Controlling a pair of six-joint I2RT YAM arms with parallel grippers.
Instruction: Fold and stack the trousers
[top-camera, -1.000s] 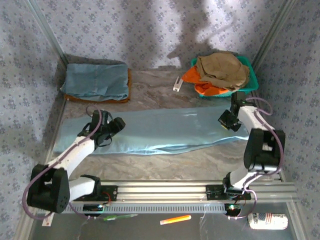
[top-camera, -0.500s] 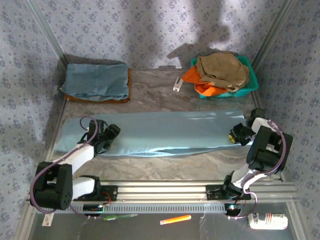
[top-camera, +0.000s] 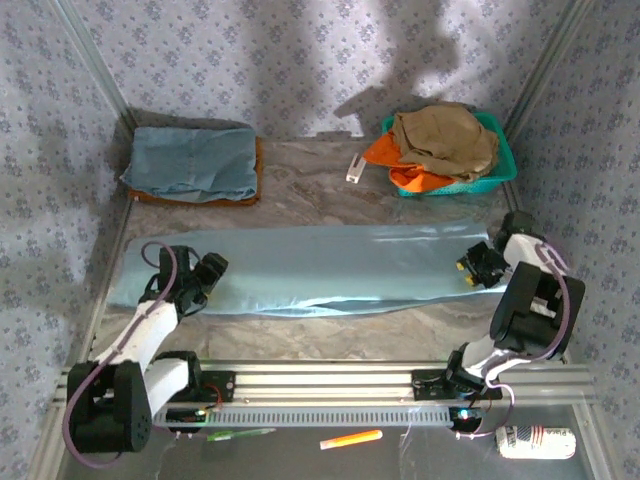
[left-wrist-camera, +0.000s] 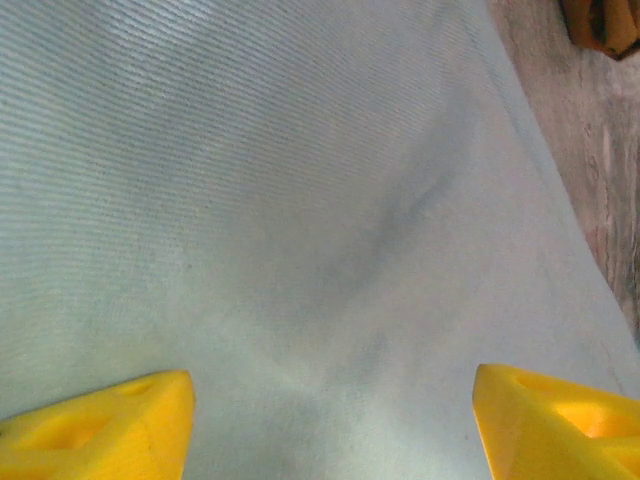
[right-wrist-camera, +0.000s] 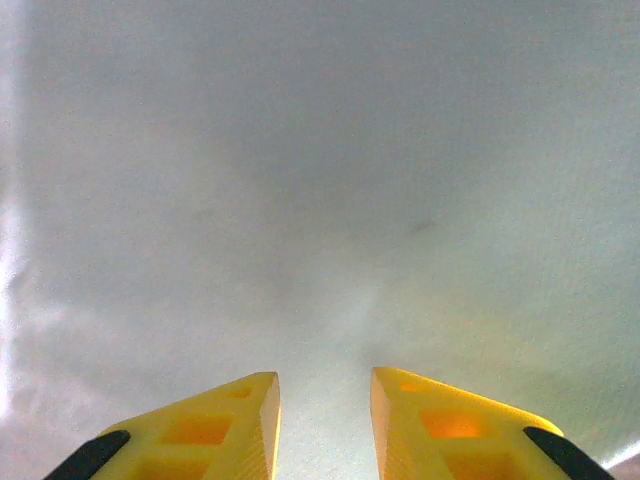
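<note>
Pale grey-blue trousers (top-camera: 320, 268) lie flat, stretched lengthwise across table (top-camera: 310, 190), one arm at each end, a layout suited to end-to-end fold. Left gripper (top-camera: 205, 272) low over left end, fingers spread wide, empty. Right gripper (top-camera: 472, 268) at right end, fingers narrowly parted, no cloth between. Folded blue stack (top-camera: 192, 163) far left, likely destination.

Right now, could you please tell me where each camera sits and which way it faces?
Top external: above, behind the robot, looking down at the table and spread trousers; left gripper and right gripper show.
Left wrist: on the left arm, facing down at trousers; left gripper open wide.
Right wrist: likewise on the right arm; right gripper narrowly open.
Shared: all three see the trousers.
</note>
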